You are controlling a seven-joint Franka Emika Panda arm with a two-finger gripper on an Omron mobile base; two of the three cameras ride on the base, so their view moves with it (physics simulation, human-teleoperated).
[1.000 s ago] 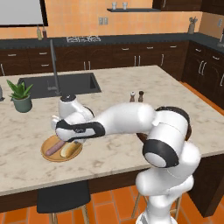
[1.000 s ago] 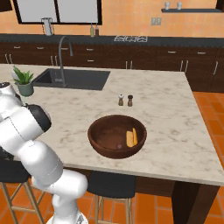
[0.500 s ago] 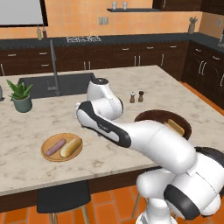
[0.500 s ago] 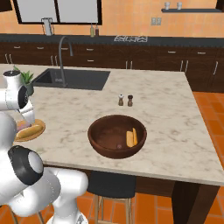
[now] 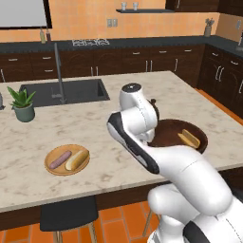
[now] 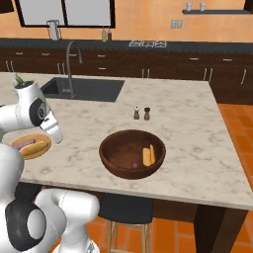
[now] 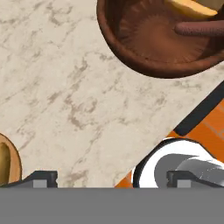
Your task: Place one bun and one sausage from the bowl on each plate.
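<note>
The dark wooden bowl (image 6: 112,164) stands on the island with a bun (image 6: 147,156) inside. From the hand view the bowl (image 7: 144,37) holds a bun (image 7: 192,6) and a sausage (image 7: 199,28). The tan plate (image 5: 51,166) carries a sausage (image 5: 60,159) and a bun (image 5: 77,160). My gripper (image 7: 111,178) hangs open and empty above bare marble between the plate (image 7: 8,164) and the bowl. In the right base view my gripper (image 6: 56,134) is just right of the plate (image 6: 23,154).
Salt and pepper shakers (image 6: 141,113) stand behind the bowl. A sink (image 6: 84,89) with a tall faucet (image 6: 70,64) lies at the back left, and a potted plant (image 5: 23,103) stands beside it. A dark stool (image 6: 126,207) sits under the counter's front edge.
My arm has swung from over the tan plate to the right toward the bowl, staying open. The bun and sausage lie on the plate as before.
</note>
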